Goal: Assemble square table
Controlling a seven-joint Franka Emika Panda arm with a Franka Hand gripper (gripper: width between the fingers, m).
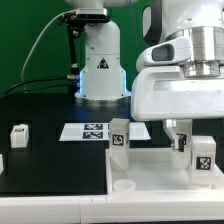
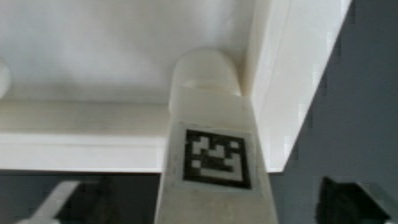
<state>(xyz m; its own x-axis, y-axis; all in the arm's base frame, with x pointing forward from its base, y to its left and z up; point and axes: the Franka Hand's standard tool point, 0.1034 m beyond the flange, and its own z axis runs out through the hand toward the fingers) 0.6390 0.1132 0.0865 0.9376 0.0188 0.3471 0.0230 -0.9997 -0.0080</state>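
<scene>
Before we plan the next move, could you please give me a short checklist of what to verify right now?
1. Tool open, fingers apart from the leg: ok.
2. Leg upright at the panel corner: ok.
3. Leg fully seated in its socket: cannot tell.
4. Panel lying flat on the table: ok.
5. Spare leg lying on its side at the exterior view's left: ok.

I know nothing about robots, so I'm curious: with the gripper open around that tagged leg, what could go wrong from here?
The open gripper flanks the tagged leg, so pulling away crookedly could knock or loosen it. Whether that leg is fully seated in the square panel can't be seen, so it may wobble.
</scene>
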